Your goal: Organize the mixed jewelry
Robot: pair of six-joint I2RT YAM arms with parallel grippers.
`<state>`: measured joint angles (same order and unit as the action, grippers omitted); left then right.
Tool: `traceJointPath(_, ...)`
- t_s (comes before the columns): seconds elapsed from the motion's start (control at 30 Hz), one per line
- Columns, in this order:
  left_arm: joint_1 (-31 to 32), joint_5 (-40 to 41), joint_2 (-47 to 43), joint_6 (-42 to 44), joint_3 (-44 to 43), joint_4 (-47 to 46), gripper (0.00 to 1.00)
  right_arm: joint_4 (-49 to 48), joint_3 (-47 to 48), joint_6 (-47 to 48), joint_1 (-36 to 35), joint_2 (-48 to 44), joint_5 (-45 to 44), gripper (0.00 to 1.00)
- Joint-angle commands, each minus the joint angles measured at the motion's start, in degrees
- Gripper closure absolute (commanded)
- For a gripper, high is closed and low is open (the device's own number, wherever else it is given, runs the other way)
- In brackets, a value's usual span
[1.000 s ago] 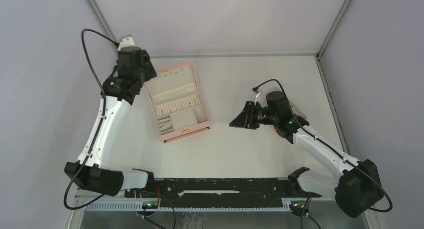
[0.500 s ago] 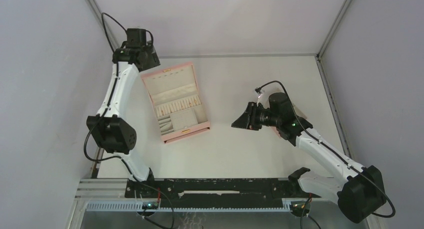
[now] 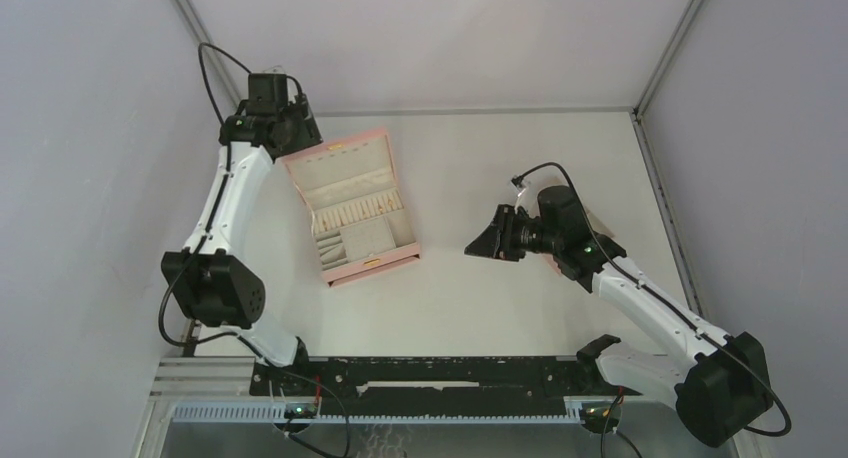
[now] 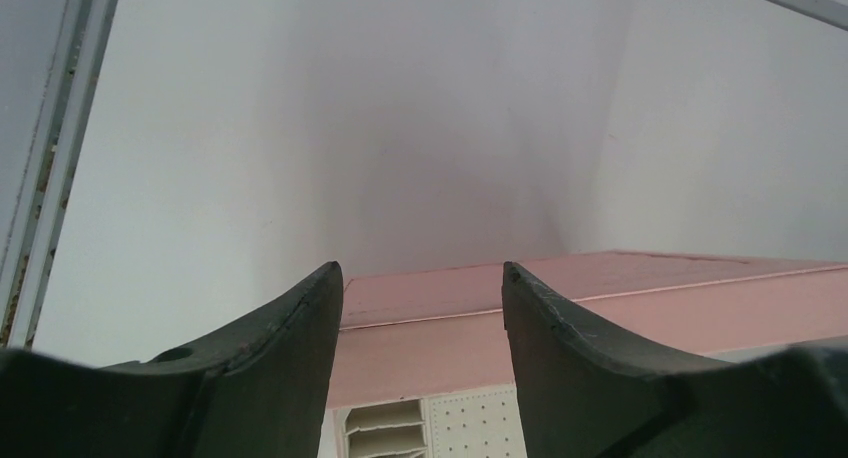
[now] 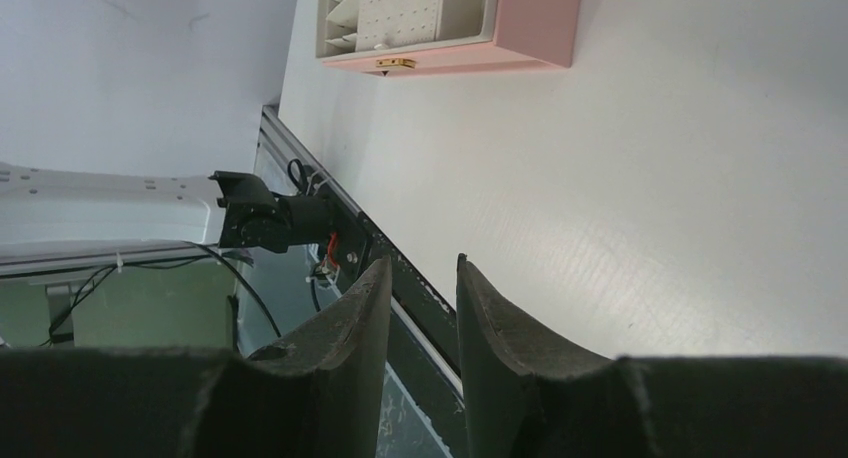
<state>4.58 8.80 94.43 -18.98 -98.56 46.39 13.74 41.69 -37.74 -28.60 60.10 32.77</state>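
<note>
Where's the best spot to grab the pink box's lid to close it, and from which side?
Take the lid by its far rim, coming from behind it at the far left, where the left gripper hangs open. The lid leans back open, so that thin pink rim is exposed and should fit between the jaws.

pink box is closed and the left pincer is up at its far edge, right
Not quite: the pink box is open, not closed. The top external view shows its lid raised and the beige compartments exposed. The left pincer is at its far edge.
</note>
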Motion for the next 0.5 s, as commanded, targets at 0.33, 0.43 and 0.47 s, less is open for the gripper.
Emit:
traceJointPath(0.33,6.2,-6.2,-18.1,-2.4,24.6,-3.4,0.35,5.0,2.1,-0.4,6.5,-4.4,-14.4,0.60)
traceJointPath(0.43,8.5,-7.6,-20.9,-3.6,30.0,-3.8,0.36,6.0,2.1,-0.8,7.7,-5.3,-16.8,0.59)
traceJointPath(0.47,9.2,-7.4,-22.0,-3.7,31.5,-3.8,0.36,6.2,2.1,-0.8,8.0,-5.7,-17.8,0.58)
